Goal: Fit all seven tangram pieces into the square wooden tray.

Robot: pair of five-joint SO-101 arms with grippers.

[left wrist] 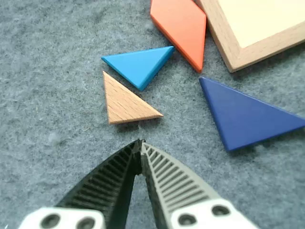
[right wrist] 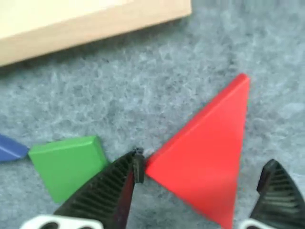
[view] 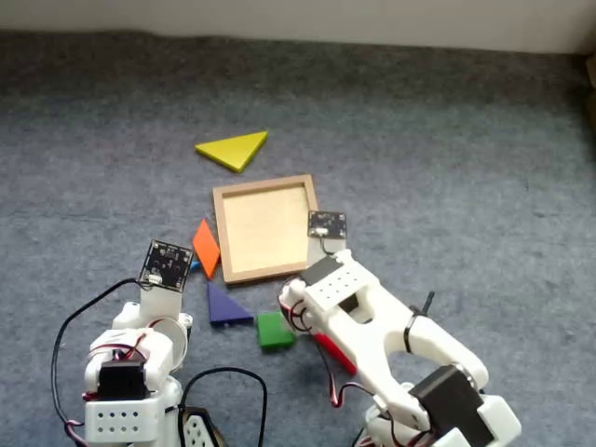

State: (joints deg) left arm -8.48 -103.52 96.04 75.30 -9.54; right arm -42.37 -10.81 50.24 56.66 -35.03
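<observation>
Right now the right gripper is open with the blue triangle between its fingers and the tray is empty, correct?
No. The right gripper is open with the red triangle between its fingers, not a blue one; the right wrist view shows it. The tray is empty, as you say.

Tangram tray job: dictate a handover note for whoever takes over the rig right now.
Left gripper: shut, empty, over the carpet near the plain wooden triangle.
Right gripper: open, straddling the red triangle.
Wooden tray: empty. Orange parallelogram, light blue triangle, dark blue triangle and green square lie outside it, near the arms; yellow triangle on its far side.
Done: nothing placed. Left: all seven pieces.
</observation>
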